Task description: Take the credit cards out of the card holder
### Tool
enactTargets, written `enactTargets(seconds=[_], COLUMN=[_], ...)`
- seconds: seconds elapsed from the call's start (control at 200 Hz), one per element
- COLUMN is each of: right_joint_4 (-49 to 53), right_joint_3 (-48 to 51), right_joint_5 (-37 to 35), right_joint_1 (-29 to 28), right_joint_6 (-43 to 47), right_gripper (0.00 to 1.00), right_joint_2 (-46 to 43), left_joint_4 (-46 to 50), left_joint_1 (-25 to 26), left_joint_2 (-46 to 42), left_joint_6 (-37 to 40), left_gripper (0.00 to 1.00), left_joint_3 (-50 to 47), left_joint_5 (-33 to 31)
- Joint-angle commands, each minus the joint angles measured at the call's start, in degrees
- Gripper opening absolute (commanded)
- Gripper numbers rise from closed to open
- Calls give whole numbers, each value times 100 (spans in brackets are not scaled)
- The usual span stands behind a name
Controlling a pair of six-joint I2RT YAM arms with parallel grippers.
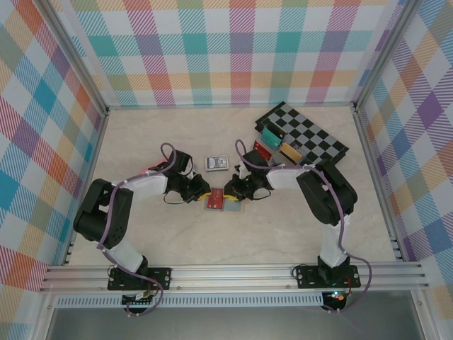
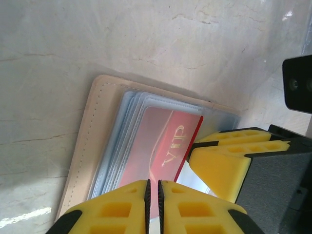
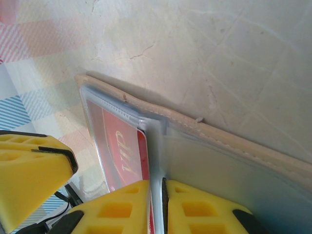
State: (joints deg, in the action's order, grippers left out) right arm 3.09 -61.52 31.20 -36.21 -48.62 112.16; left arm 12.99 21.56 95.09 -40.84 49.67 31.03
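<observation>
1. The counter carries the open card holder between both arms
2. The left end effector is nearly clenched over its sleeves, grip unclear
3. The right end effector pinches the card holder's clear sleeve
4. The red card sits inside a sleeve

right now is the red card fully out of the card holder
No, the red card lies under a clear sleeve inside the card holder.

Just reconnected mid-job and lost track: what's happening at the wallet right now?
Both arms meet over the open card holder lying flat mid-table. The left gripper and right gripper, jaws nearly closed, are at the clear sleeves from opposite sides. The red card sits in its sleeve, not yet out.
</observation>
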Motion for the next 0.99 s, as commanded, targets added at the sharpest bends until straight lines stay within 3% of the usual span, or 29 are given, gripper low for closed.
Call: enactTargets(seconds=[0.0,0.765,0.99], right_joint_4=[115,-135,-208], right_joint_3=[-141,-308,-173], right_joint_5=[180,490,370], right_joint_1=[-29,-124,-124], right_joint_6=[125,150,125], right_gripper=[14,14,0], right_joint_2=[138,394,219], left_joint_4=[-112,45,71], left_joint_1=[-20,-21,-20], left_joint_2=[215,416,349], left_joint_6=[66,15,15], left_gripper=[14,13,15], left_joint_3=[88,-187,-186], left_joint_5=[176,-179,-205])
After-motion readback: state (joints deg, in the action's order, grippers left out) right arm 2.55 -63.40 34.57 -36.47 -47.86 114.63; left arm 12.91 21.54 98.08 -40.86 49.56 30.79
